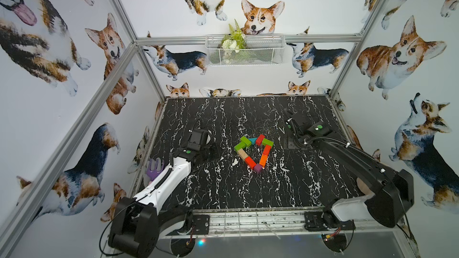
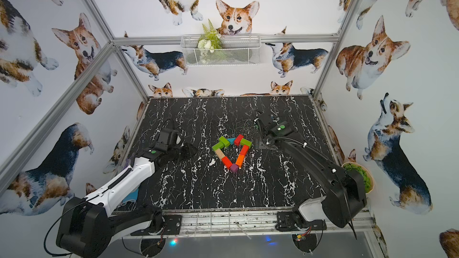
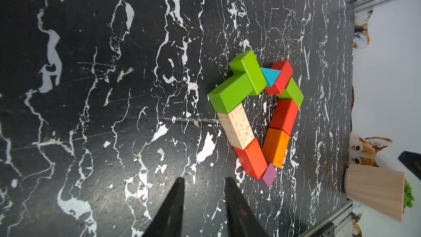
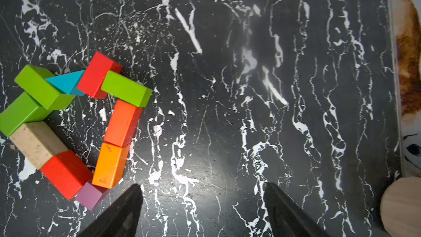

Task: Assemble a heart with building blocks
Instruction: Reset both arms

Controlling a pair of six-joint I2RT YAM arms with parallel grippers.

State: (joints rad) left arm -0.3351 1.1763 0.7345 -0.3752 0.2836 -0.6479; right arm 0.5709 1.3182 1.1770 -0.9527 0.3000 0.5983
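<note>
The heart (image 1: 249, 162) lies flat at the centre of the bench (image 1: 223, 189). It is a closed, hollow outline. The teal triangle (image 3: 270, 76) is wedged between a green bar (image 3: 247, 71) and a red bar (image 3: 281, 77) at the top, where it forms the notch between the two lobes. The purple cube (image 3: 268, 175) sits at the bottom, touches the ends of the two descending sides and closes the point. The bars on each side lie end to end, so no gap breaks the line.

The left end effector (image 3: 204, 181) has its jaws part-way apart with nothing between them. It is near the purple cube but apart from it. The right end effector (image 4: 202, 185) has its jaws spread wide and empty over bare bench, beside the orange bar (image 4: 110, 165). The two stand off on opposite sides of the heart, which keeps them from nudging the loose-laid blocks.

Judgement: no spare block shows on the bench in any view, so the assembly appears complete. The blocks only rest against each other, so any contact would probably shift the outline.
</note>
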